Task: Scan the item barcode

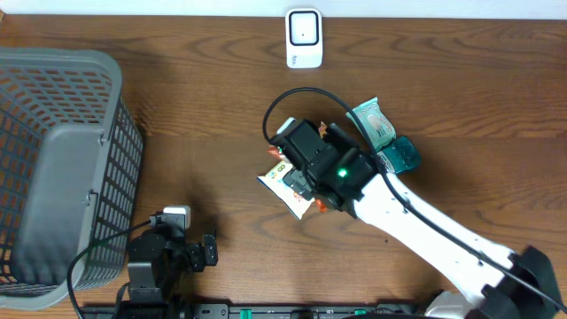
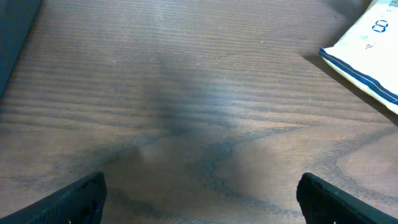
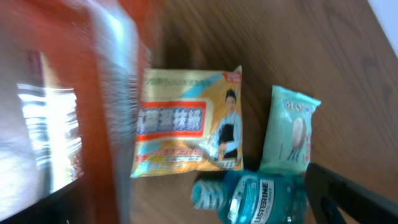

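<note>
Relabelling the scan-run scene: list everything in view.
grey plastic mesh basket: 1, grey, table's left side
white box-shaped barcode scanner: 1, white, top centre
orange-and-white foil snack packet: 1, centre, under right tool
yellow printed snack packet: 1, yellow, beside bottle
mint-green wrapped packet: 1, right of centre
teal plastic mouthwash bottle: 1, lying by mint packet
brown wooden table: 1, under everything
left tool: 1, black, open, empty, bottom left
right tool: 1, black, open, centre
</note>
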